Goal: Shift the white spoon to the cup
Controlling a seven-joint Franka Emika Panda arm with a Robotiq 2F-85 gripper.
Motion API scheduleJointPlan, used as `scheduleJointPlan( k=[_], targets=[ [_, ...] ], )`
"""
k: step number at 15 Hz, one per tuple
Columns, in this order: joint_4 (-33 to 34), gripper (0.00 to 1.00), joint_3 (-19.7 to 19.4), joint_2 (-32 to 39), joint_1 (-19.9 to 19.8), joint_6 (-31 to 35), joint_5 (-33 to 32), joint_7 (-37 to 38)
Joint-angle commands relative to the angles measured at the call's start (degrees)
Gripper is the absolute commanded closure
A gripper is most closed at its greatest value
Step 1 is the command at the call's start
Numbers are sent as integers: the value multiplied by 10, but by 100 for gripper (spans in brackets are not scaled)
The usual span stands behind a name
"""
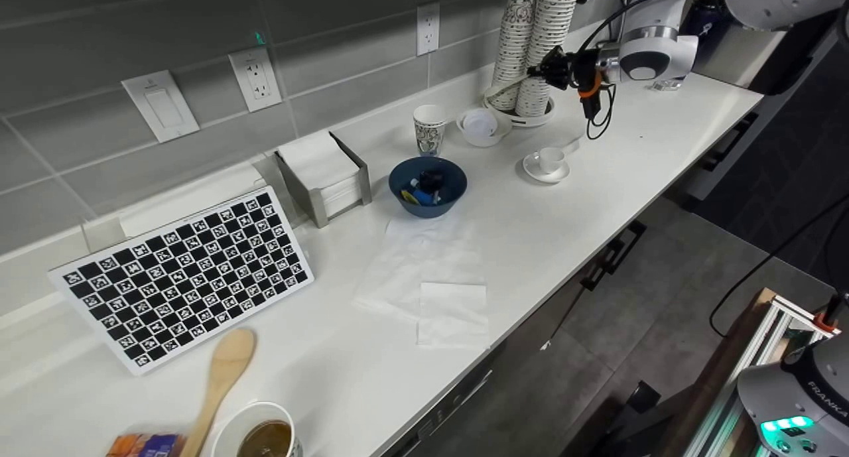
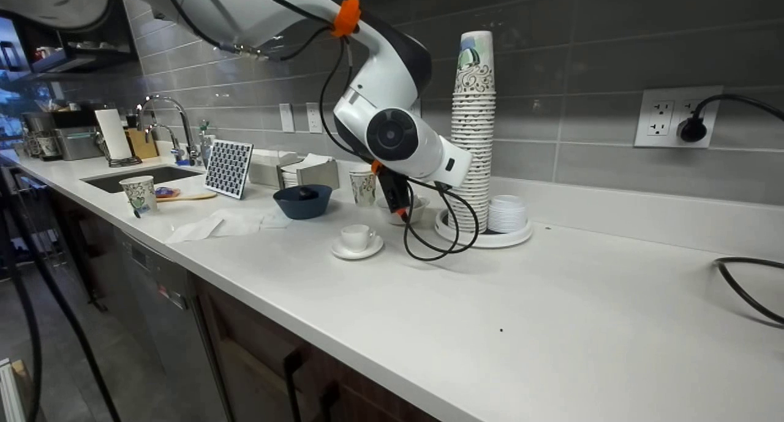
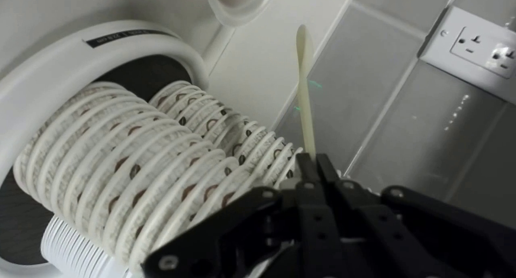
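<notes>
My gripper [image 1: 533, 72] is shut on the white spoon [image 1: 509, 83], beside the tall paper cup stacks. In the wrist view the gripper [image 3: 314, 156] pinches the handle end of the spoon [image 3: 306, 108]; its bowl points away, up the picture. The spoon is in the air near the wall; I cannot tell whether the fingers touch the stacks. A small white cup [image 1: 551, 158] stands on a saucer on the counter, also in an exterior view [image 2: 355, 237]. A patterned paper cup [image 1: 430, 130] stands by the wall. The arm hides gripper and spoon in an exterior view.
Paper cup stacks [image 1: 514, 52] stand on a round white tray [image 3: 44, 76] close to the gripper. A white bowl [image 1: 494, 137] and a blue bowl [image 1: 428, 208] with small items stand nearby. A napkin holder [image 1: 368, 182], wooden spoon [image 1: 229, 357] and a filled paper cup [image 2: 141, 192] stand farther off.
</notes>
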Motion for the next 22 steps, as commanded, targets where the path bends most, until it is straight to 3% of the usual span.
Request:
scheduleJointPlan(
  k=[1, 7, 11, 15, 19, 22],
  targets=[
    [-78, 99, -3, -61, 2, -33, -18, 4],
    [-210, 99, -8, -182, 8, -105, -81, -5],
    [-271, 99, 9, -253, 35, -99, -51, -48],
    [-311, 99, 42, -300, 75, -57, 61, -152],
    [-302, 99, 69, -312, 104, -9, 256, -333],
    [-293, 99, 75, -311, 109, -10, 348, -466]
  ],
)
